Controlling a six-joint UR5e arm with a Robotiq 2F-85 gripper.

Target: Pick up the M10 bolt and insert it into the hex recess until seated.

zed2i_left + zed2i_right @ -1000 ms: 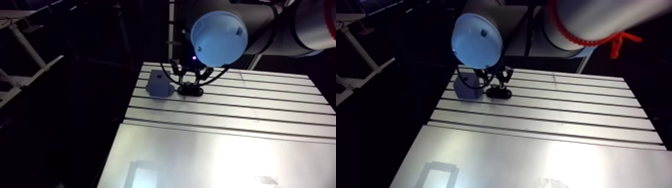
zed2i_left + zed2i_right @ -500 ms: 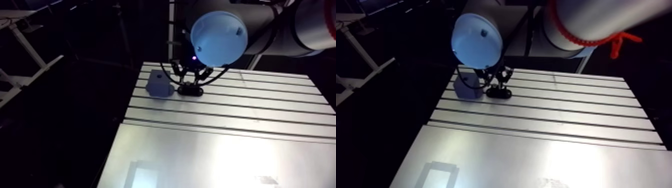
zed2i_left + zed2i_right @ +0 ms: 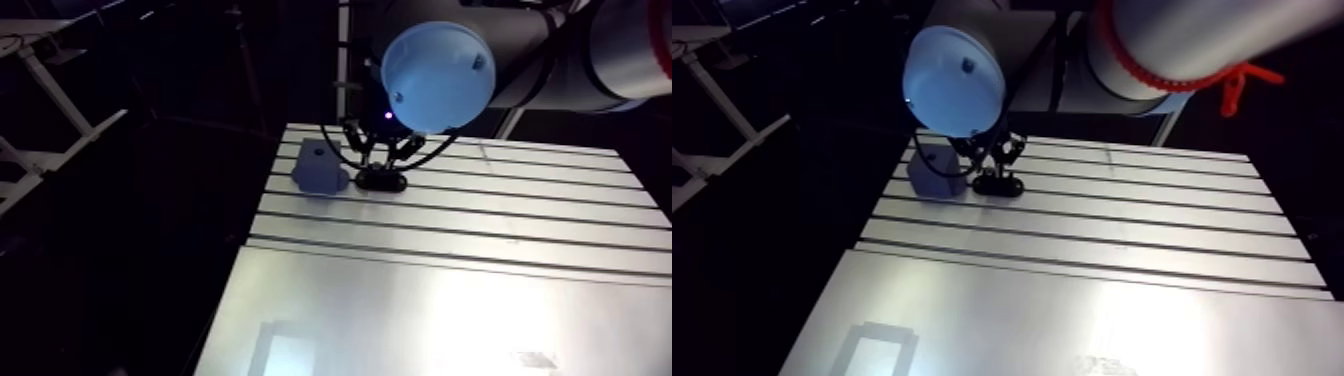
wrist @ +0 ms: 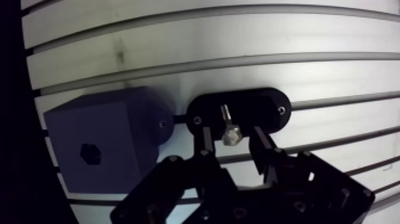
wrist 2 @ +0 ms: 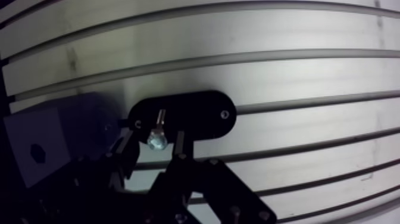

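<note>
In the wrist view a silver M10 bolt point(image 4: 228, 125) stands upright in a black oval holder point(image 4: 265, 111), its hex head pointing toward me. My gripper point(image 4: 231, 133) is open and straddles the bolt head, one finger on each side with a small gap to each. Beside the holder stands a blue-grey block point(image 4: 113, 134) with a dark hex recess point(image 4: 90, 154) in its top face. In the arm view the gripper point(image 3: 378, 158) hangs low over the holder point(image 3: 381, 181), with the block point(image 3: 319, 168) just left of it.
The slotted aluminium table point(image 3: 470, 235) runs wide to the right, and a smooth plate point(image 3: 420, 320) covers its near part. The block sits close to the table's left edge point(image 3: 262, 200), beyond which all is dark.
</note>
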